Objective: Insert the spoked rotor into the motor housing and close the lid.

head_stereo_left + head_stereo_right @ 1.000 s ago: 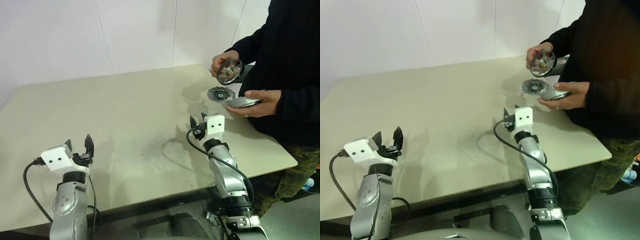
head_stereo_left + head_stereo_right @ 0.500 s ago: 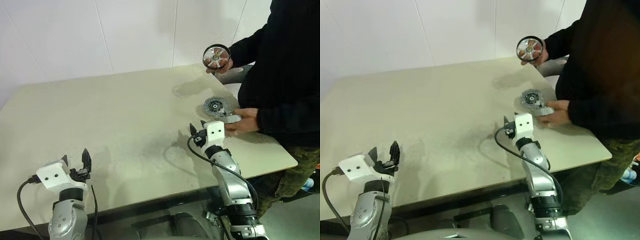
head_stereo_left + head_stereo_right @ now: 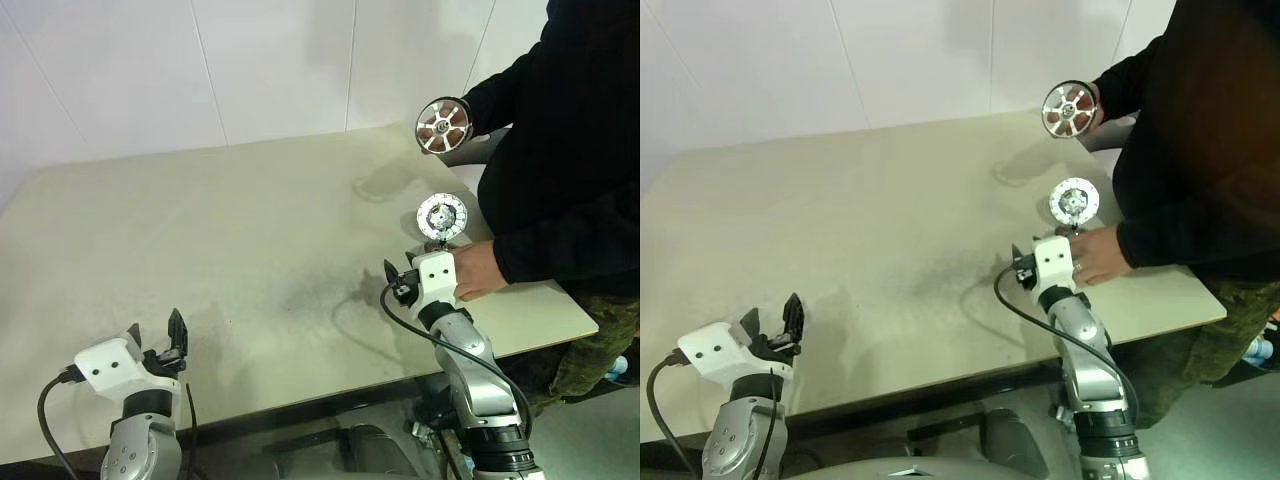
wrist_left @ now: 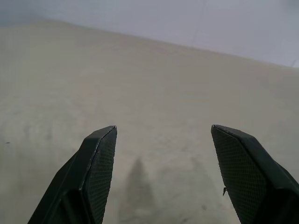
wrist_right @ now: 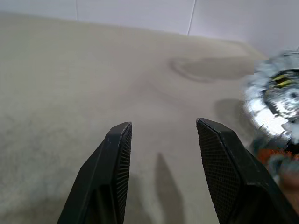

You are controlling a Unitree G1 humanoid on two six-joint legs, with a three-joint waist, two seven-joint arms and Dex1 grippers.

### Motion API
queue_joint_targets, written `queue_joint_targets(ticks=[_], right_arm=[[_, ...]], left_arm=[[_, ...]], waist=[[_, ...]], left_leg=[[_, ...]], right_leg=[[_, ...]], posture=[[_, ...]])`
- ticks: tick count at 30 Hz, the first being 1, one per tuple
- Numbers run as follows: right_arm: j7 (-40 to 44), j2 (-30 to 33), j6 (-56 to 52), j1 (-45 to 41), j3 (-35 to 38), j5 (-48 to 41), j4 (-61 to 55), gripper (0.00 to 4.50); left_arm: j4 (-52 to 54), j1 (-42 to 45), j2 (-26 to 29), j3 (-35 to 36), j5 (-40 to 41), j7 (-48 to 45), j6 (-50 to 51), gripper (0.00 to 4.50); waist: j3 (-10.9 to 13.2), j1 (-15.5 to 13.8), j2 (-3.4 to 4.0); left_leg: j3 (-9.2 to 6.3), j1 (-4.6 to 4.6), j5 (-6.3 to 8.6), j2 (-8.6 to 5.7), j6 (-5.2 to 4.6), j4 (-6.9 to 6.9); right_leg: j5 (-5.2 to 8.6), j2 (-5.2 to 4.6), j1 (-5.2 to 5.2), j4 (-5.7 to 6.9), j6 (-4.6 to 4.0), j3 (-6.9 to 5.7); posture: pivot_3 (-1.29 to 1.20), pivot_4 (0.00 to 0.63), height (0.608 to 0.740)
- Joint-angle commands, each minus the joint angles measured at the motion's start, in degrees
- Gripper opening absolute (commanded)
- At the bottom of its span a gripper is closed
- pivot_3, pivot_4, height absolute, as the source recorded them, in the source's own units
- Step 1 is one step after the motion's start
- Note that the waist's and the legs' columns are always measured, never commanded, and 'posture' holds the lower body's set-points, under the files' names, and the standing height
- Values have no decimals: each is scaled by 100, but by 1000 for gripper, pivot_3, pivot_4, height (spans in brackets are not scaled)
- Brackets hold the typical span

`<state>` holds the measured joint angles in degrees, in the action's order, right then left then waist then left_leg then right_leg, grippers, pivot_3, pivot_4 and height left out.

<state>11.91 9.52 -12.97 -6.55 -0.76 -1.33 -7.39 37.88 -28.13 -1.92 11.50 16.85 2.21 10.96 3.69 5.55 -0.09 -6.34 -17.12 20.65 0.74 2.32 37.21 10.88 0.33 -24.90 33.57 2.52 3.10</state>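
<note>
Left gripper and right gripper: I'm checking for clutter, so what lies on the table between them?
Only bare table lies between the left gripper and the right gripper in the left eye view.

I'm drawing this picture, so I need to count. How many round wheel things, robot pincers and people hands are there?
Round parts: 2 (spoked rotor, silver disc)
Pincers: 2 (left pincer, right pincer), both open
Person's hands: 2 (hand holding the rotor, hand by the right pincer)
Total: 6
</note>
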Motion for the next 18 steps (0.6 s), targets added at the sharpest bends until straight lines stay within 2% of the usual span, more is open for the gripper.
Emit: queue_joint_targets(ticks=[1,9,14,18], right_arm=[[-97,-110,263,-299,-8,-5,106,2252],[-179,-256,701,-896,119,-134,906,2252],[-104,-331,985,-1320,187,-250,1548,2252],[-280,-371,1216,-1634,322,-277,2052,2252]], left_arm=[[-104,342,166,297,105,-16,-9,3441],[-931,1333,532,717,326,-47,285,3441],[-1448,1910,768,753,237,-192,130,3441],[-1638,2359,763,736,160,-101,65,3441]], waist=[[-1,5,1],[-4,-25,4],[-5,-29,3],[-5,-68,3]], left_leg=[[0,2,0,0,0,1],[0,2,-1,0,-1,0],[0,9,-2,-1,-1,7],[0,56,-2,-5,-1,12]], right_leg=[[0,0,1,0,0,0],[-4,0,7,7,0,2],[-5,0,8,28,-1,5],[-4,1,41,49,-2,8]], posture=[[0,0,740],[0,0,740],[0,0,740],[0,0,740]])
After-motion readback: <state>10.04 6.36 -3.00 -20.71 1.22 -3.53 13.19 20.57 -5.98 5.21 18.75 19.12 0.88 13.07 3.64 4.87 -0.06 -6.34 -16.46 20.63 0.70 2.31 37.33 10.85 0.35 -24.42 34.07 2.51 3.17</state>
